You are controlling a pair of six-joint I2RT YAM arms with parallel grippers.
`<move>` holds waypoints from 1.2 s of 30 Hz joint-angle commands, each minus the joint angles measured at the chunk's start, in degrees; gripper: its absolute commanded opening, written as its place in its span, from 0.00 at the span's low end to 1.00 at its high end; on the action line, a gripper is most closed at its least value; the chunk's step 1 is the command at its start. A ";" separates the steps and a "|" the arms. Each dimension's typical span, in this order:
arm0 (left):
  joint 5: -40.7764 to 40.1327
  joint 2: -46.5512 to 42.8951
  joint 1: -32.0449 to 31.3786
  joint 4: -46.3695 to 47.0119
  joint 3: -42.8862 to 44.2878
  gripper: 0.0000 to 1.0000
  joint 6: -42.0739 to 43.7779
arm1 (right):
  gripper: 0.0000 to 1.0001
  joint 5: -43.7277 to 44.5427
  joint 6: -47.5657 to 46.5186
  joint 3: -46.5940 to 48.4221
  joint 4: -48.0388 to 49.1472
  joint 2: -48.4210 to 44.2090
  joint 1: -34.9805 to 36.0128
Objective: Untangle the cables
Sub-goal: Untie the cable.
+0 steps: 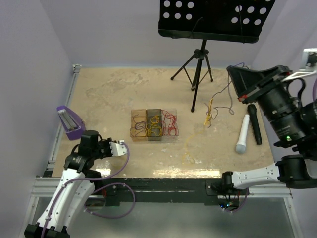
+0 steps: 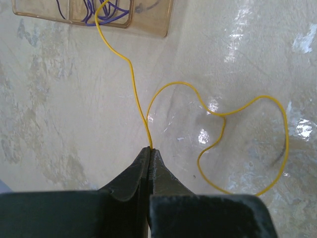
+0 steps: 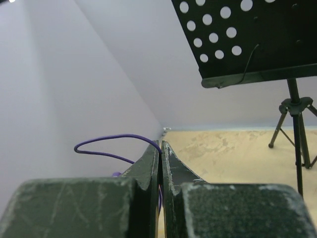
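My left gripper (image 1: 120, 147) sits low near the table's front left, shut on a thin yellow cable (image 2: 131, 79) pinched at the tips (image 2: 150, 148). That cable loops over the table and runs up into the clear tray (image 2: 148, 25). The tray (image 1: 132, 124) holds purple, yellow and red cables in three compartments. My right gripper (image 1: 230, 70) is raised at the right, shut (image 3: 160, 144) on a thin purple cable (image 3: 109, 137). This purple cable (image 1: 224, 94) hangs down to a small yellow-orange tangle (image 1: 210, 114) hanging in the air.
A black music stand (image 1: 213, 20) on a tripod (image 1: 198, 64) stands at the back. A white microphone (image 1: 242, 134) and a black microphone (image 1: 254, 124) lie to the right of the tangle. A purple wedge-shaped object (image 1: 69, 123) sits at the left edge.
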 commanded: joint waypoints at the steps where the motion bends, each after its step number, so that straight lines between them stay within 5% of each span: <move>1: -1.46 0.80 0.28 -0.20 0.66 0.00 4.13 | 0.00 -0.81 -1.57 0.73 5.22 -1.07 -0.03; 4: 1.86 0.89 0.28 -0.12 3.46 0.02 0.38 | 0.00 -5.04 0.71 1.43 2.68 0.42 -0.03; 7: 7.75 3.60 0.28 -0.90 10.47 0.49 -6.39 | 0.00 -7.58 3.18 0.56 0.21 2.97 0.05; 11: 18.02 7.65 0.28 -2.84 21.46 0.94 -15.09 | 0.00 -10.22 5.29 -2.87 0.38 4.47 -0.04; 18: 33.94 10.91 0.28 -0.66 32.56 1.00 -26.08 | 0.00 -13.47 6.35 -7.71 5.65 6.31 -0.03; 24: 42.91 9.24 0.28 18.03 24.93 1.00 -42.60 | 0.00 -18.22 6.70 -8.24 10.57 8.77 -0.03; 29: 53.10 10.81 0.28 22.82 21.14 1.00 -47.01 | 0.00 -21.30 6.96 -6.22 12.95 11.85 0.05; 36: 53.38 9.59 0.19 38.79 19.90 1.00 -62.01 | 0.00 -25.25 7.75 -4.99 14.62 14.66 0.05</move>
